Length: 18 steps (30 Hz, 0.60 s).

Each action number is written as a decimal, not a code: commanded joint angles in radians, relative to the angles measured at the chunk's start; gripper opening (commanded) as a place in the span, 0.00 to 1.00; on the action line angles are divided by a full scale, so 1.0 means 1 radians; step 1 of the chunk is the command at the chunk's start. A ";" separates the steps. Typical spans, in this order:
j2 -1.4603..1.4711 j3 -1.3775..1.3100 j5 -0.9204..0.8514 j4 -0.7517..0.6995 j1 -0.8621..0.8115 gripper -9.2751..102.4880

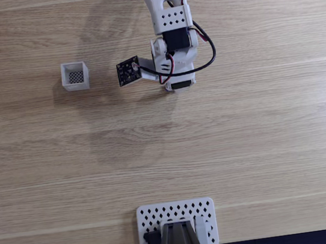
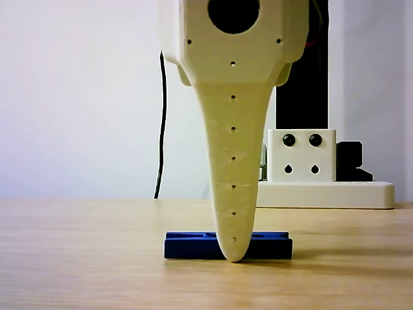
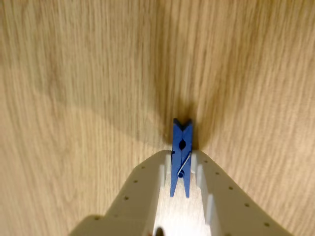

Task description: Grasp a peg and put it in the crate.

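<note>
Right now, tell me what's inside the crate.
The crate holds nothing visible in the fixed view, just its dark mesh bottom. The peg lies on the table between the hand's fingers.

I see a slim bright blue plastic clothes-peg (image 3: pixel 181 155); a small white square crate (image 1: pixel 75 76) with dark dotted mesh floor; cream plastic gripper fingers (image 3: pixel 142 189); pale wood-grain table (image 1: pixel 261 132).

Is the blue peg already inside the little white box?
No, the peg lies on the wooden table between the fingers of the tool, and the crate sits apart, with nothing in it.
</note>
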State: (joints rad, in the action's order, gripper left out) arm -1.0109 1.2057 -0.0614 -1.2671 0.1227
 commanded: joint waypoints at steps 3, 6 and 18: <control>-0.020 -0.006 -0.005 0.028 -0.002 0.08; -0.107 0.078 -0.097 0.066 -0.002 0.08; -0.816 0.742 -0.617 0.360 -0.126 0.07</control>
State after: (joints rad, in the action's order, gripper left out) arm -1.4650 1.8132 -0.5108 -0.9863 0.0598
